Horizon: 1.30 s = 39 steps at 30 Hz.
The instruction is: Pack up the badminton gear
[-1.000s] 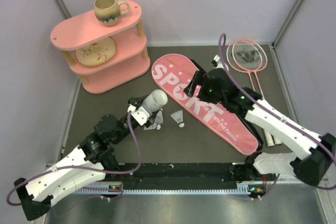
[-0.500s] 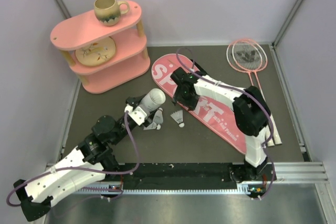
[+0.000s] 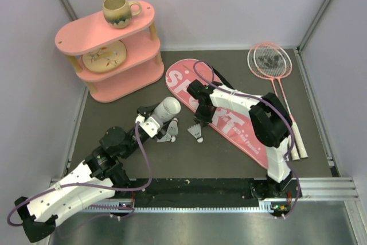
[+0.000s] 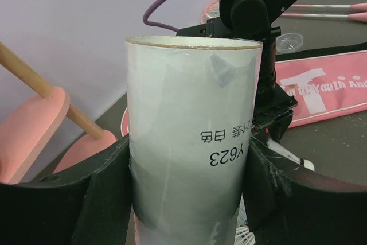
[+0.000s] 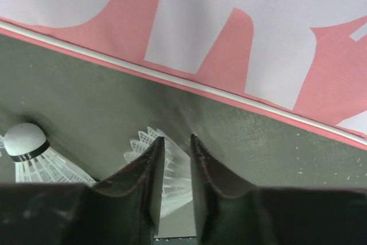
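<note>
My left gripper is shut on the long white tube, which tilts up with its open end away from me; in the left wrist view the tube fills the space between the fingers. My right gripper is low over a white shuttlecock beside the pink SPORT bag. In the right wrist view the jaws are nearly together with the shuttlecock's feathers between them. A second shuttlecock lies to the left, under the tube. Two pink rackets lie at the far right.
A pink three-tier shelf stands at the back left, with a brown mug on top and a patterned dish on its middle tier. Grey walls close in the left, back and right. The racket handles reach toward the right arm's base.
My right arm swung left from above the bag and came down onto the shuttlecock, and its jaws narrowed around the feathers. The left arm with the tube stayed put.
</note>
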Motion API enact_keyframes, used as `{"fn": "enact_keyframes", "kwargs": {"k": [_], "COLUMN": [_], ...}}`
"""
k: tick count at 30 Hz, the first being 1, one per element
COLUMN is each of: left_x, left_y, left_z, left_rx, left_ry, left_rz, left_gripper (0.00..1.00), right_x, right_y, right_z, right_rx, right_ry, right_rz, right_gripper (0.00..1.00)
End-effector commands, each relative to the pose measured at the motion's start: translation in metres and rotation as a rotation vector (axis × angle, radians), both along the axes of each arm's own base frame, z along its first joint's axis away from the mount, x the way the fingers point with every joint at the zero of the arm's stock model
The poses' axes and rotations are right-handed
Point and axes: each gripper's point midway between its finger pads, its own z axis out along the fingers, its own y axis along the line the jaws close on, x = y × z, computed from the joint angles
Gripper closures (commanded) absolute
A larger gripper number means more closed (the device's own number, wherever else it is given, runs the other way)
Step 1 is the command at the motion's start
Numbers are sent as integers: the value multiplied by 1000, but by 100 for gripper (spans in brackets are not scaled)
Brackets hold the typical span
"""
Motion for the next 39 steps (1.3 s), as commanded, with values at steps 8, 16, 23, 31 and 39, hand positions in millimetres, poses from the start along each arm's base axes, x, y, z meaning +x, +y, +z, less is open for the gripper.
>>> {"fn": "enact_keyframes", "kwargs": {"k": [8,16,23,31,39], "left_x": [-2,-3,-2,-3,-2], "left_y": [-2,-5,-7,-12,-10], "left_z": [28,28,24,20,20], "left_rx": [-78,-73,-66,-50,-48], "left_ry": [-54,-50,-43,-33,-39], "left_rz": [-13,-27,-30,-53,-43], "left_gripper": [78,78,78,78,78], "right_x": [3,8,-21,-30,-42], "right_y": [-2,-2,-8,20,55], "right_z": [58,169,318,381,368], "right_rx": [113,385,706,879,902], "right_ry": [-123,-519,-1021,-1078,-1040], "right_rz": [-40,172,356,454,510], "right_gripper": [100,100,100,100,100]}}
